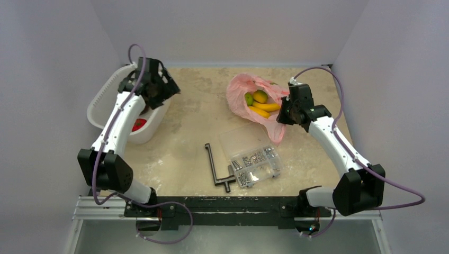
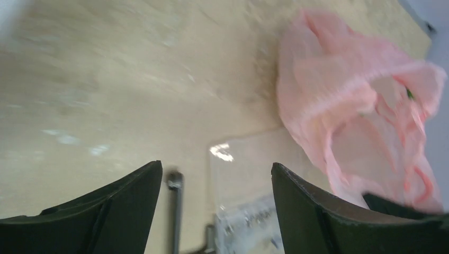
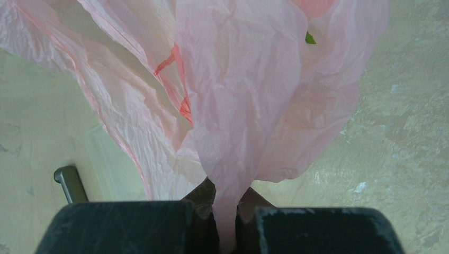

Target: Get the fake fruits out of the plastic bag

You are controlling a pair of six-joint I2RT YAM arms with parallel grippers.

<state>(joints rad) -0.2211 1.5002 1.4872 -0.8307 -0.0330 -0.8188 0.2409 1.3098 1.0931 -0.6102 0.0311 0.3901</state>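
Observation:
The pink plastic bag (image 1: 239,89) lies open at the back middle of the table. Inside it show a green lime (image 1: 248,99), a yellow lemon (image 1: 260,96) and two yellow bananas (image 1: 266,107). My right gripper (image 1: 284,114) is shut on the bag's right edge; in the right wrist view its jaws (image 3: 226,203) pinch a fold of the pink film (image 3: 249,95). My left gripper (image 1: 156,93) hangs open and empty over the white basket (image 1: 103,92). A red fruit (image 1: 138,124) lies in the basket. In the left wrist view the open gripper (image 2: 217,174) faces the bag (image 2: 339,100).
A clear compartment box (image 1: 254,159) with its lid open holds screws, in front of the bag. A black crank tool (image 1: 214,166) lies left of it. Both show blurred in the left wrist view: the box (image 2: 249,211) and the tool (image 2: 174,206). Grey walls enclose the table.

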